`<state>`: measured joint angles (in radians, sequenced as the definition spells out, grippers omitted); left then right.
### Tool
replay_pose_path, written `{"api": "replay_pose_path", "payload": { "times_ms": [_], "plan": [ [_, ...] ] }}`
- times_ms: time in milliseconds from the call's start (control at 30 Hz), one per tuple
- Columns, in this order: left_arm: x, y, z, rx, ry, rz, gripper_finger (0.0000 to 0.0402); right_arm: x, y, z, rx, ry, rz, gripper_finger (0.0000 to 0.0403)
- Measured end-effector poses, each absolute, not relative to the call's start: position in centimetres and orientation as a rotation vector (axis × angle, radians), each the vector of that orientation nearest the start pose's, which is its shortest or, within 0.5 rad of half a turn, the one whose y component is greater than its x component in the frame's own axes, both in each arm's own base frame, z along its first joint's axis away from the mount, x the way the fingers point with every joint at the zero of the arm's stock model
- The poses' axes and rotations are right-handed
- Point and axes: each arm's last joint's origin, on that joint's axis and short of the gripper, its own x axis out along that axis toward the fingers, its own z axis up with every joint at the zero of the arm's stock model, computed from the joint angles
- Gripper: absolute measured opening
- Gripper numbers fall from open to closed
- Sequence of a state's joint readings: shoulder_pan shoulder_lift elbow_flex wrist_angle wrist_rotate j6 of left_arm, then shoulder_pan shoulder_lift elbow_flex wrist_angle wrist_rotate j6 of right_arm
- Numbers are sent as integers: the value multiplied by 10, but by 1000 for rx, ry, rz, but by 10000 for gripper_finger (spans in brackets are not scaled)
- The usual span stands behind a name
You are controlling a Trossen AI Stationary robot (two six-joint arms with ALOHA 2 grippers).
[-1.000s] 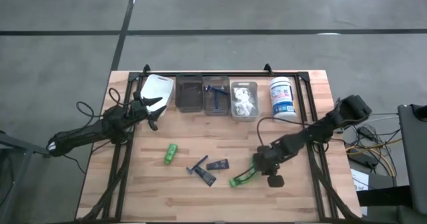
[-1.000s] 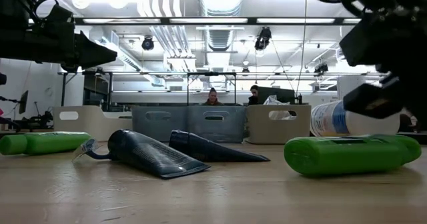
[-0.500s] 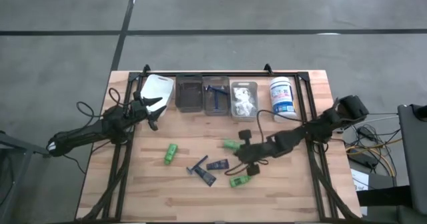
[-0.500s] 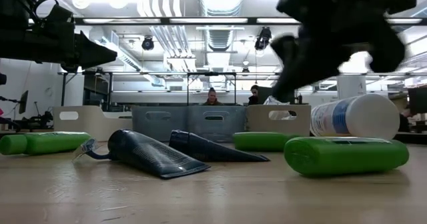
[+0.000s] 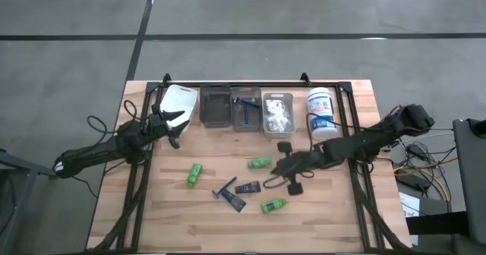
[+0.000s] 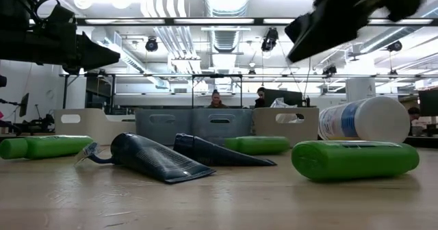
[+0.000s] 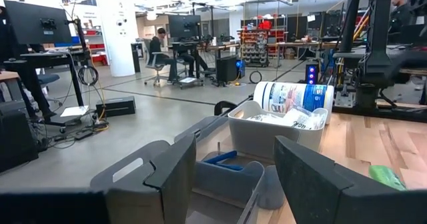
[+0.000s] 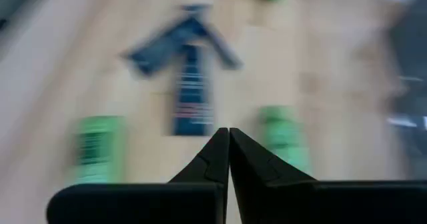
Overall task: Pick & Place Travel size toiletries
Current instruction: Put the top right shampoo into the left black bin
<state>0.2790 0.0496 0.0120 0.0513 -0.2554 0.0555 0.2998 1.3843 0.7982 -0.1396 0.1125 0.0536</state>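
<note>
High view shows the right claw [image 5: 287, 171], now pinched shut and empty, lifted right of centre since dropping one small green plastic bottle [image 5: 260, 163] mid-frame on the wooden surface [image 5: 175, 217], short of the bins, so unplaced.

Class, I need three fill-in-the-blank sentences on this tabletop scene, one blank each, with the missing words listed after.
1. The number of green bottles lying on the table is ___.
2. The right pincer has its fingers ___.
3. The blue razor lies in a ___ at the table's far edge.

Missing words: three; shut; bin
</note>
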Motion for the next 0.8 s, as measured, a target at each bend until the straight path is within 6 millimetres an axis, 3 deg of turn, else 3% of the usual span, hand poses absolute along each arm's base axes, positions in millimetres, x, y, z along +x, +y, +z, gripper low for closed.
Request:
{"api": "replay_pose_path", "payload": {
  "times_ms": [300, 533, 800],
  "plan": [
    [93, 34, 169, 54, 1, 535, 207, 268, 99, 203, 79, 798, 405, 8],
    [93, 34, 169, 54, 1, 535, 207, 270, 123, 181, 138, 907, 536, 8],
    [93, 34, 169, 54, 1, 535, 207, 286, 135, 153, 168, 1022, 601, 8]
  ]
}}
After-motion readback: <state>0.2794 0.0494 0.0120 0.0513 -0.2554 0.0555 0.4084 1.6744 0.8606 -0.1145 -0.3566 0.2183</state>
